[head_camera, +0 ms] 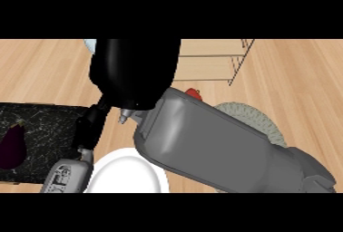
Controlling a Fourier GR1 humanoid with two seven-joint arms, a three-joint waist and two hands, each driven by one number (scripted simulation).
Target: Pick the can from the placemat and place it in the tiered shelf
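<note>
Right hand (134,68) before tiered shelf (214,61)

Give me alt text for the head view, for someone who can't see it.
A grey forearm and black hand fill the middle of a wooden counter, hiding any can. An eggplant lies on a dark mat at left, a white plate below, a wire shelf behind.

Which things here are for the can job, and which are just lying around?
For the job: right hand, tiered shelf, round placemat, red thing, maybe the can.
Lying about: eggplant, dark mat, white plate.
</note>
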